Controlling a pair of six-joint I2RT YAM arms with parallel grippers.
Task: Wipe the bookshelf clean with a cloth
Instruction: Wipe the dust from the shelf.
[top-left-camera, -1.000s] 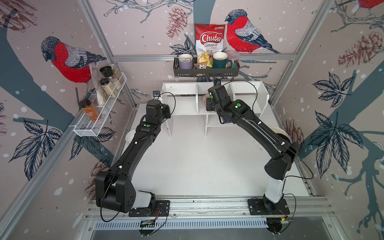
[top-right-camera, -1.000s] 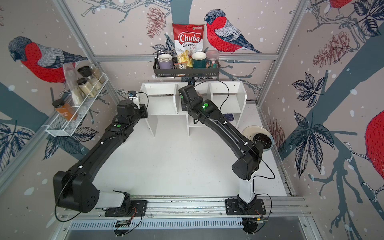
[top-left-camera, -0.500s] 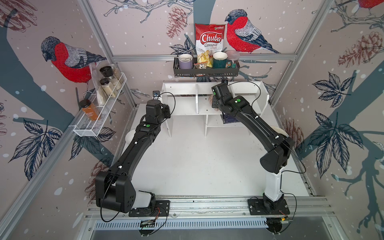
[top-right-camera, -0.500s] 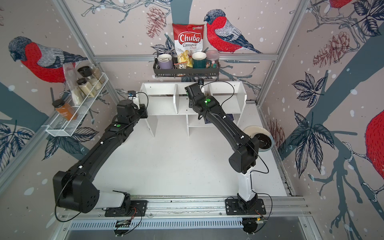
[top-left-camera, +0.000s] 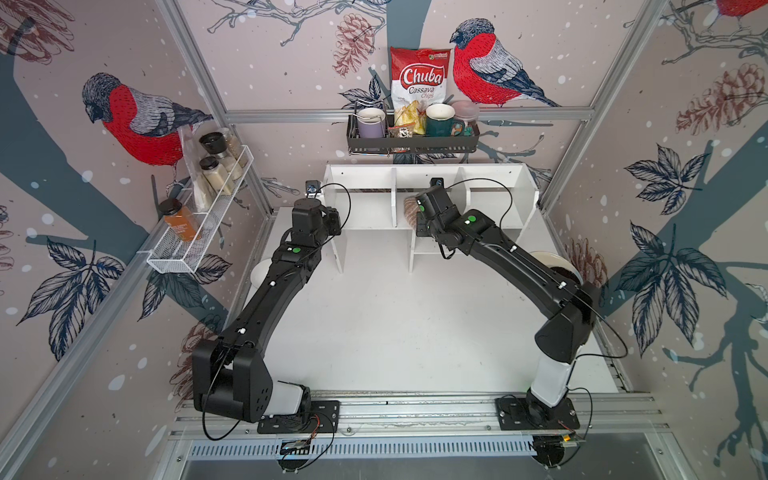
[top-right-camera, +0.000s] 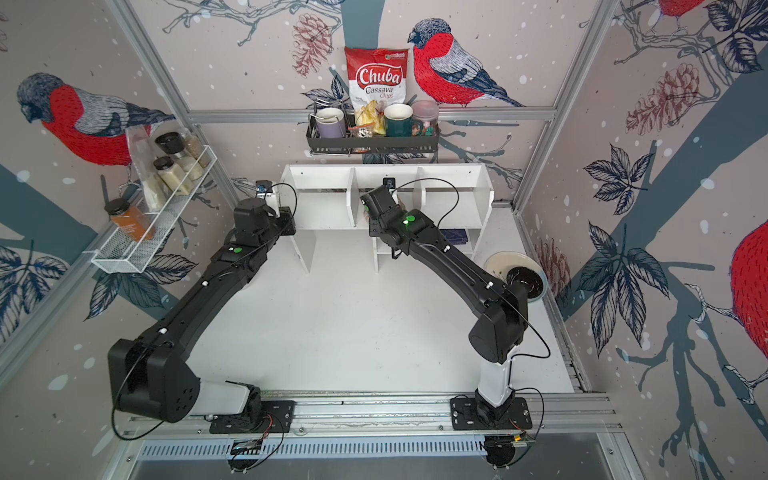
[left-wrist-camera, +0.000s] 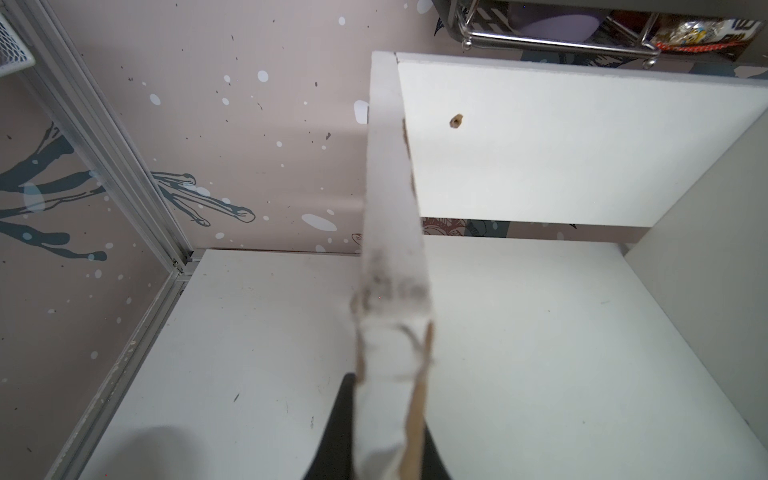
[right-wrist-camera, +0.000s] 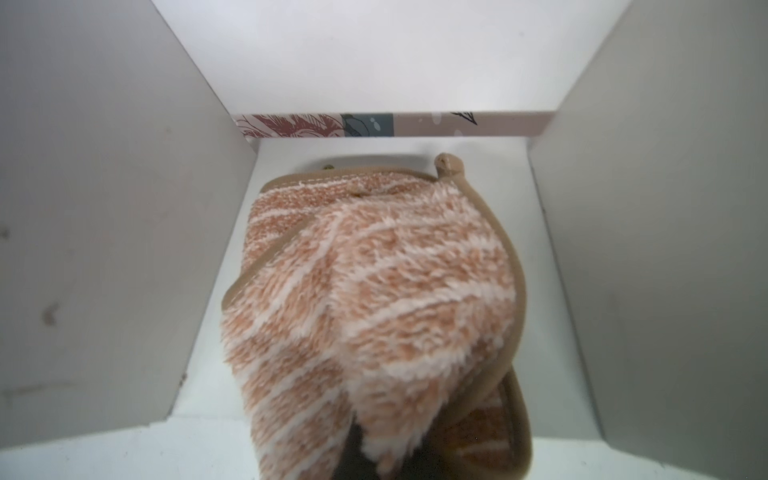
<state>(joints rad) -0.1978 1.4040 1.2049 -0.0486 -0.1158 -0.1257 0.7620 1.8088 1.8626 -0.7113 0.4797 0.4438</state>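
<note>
The white bookshelf (top-left-camera: 361, 183) (top-right-camera: 320, 178) stands at the back of the table. My left gripper (left-wrist-camera: 390, 436) (top-left-camera: 332, 220) is shut on the front edge of its left side panel (left-wrist-camera: 392, 232), one black finger on each face. My right gripper (right-wrist-camera: 374, 453) is shut on the cloth (right-wrist-camera: 374, 291), a fluffy tan towel with pale stripes. The cloth lies bunched on the floor of the middle compartment, between the two dividers. In a top view a bit of the cloth (top-left-camera: 409, 210) shows beside the right wrist, which hides the fingers.
A black wire rack (top-left-camera: 411, 143) with mugs and a chips bag hangs just above the shelf. A white mesh rack (top-left-camera: 183, 245) of jars is on the left wall. A plate (top-right-camera: 515, 270) sits at the right, a white bowl (top-left-camera: 259, 272) under the left arm.
My right arm pushed the cloth deeper into the middle compartment, then drew it back toward the front. The left arm has not moved.
</note>
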